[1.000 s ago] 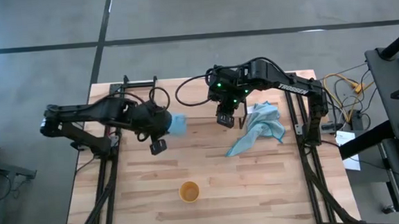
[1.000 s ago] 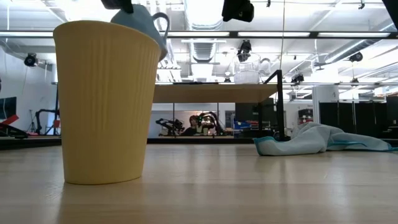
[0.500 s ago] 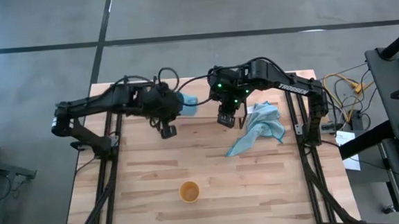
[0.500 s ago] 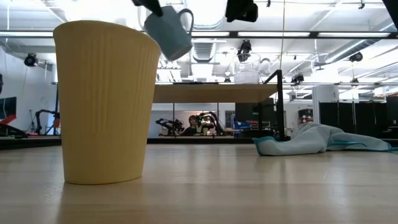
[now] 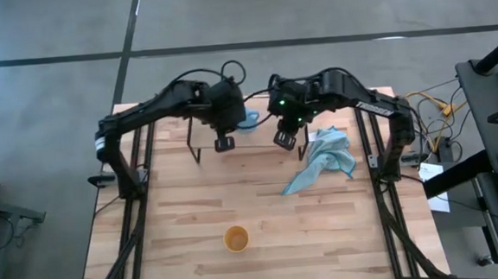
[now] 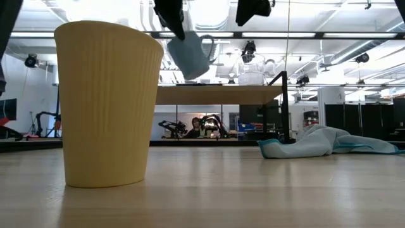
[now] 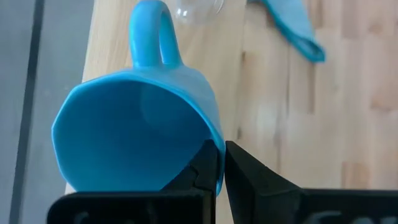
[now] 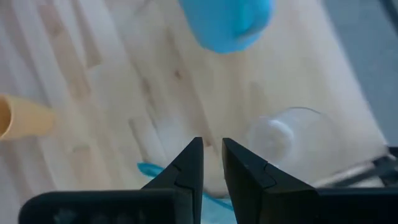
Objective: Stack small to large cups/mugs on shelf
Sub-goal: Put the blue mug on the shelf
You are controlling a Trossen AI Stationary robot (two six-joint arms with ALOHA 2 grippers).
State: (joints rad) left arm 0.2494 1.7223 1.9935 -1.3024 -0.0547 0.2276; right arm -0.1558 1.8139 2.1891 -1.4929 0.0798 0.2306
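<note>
My left gripper (image 7: 221,155) is shut on the light blue mug (image 6: 190,56), which it carries in the air over the left part of the shelf (image 6: 218,95). In the high view the mug (image 5: 246,120) shows beside that gripper (image 5: 233,116). The tiny clear cup (image 6: 251,75) stands on the shelf board near its right end, also seen in the right wrist view (image 8: 292,143). My right gripper (image 8: 212,158) hovers above the shelf, slightly open and holding nothing. The orange-yellow cup (image 5: 236,238) stands upright on the tabletop near the near edge. My left gripper holds the mug by its rim wall (image 7: 214,134), about a quarter turn round from the handle (image 7: 152,31). One finger (image 7: 202,171) is inside the mug and one (image 7: 249,177) outside. The mug is lifted clear and hangs tilted below the fingers, handle toward the table's right.
A light blue cloth (image 5: 324,156) lies crumpled on the tabletop to the right of the shelf. The shelf's thin black legs (image 6: 283,107) stand on the table. Bare tabletop (image 5: 341,229) lies between the shelf and the near edge, around the orange-yellow cup.
My left gripper has carried the mug toward the table's right and far edge, from left of the shelf to above it. The mug has stayed in the hold, lifted clear, and has kept about the same height.
</note>
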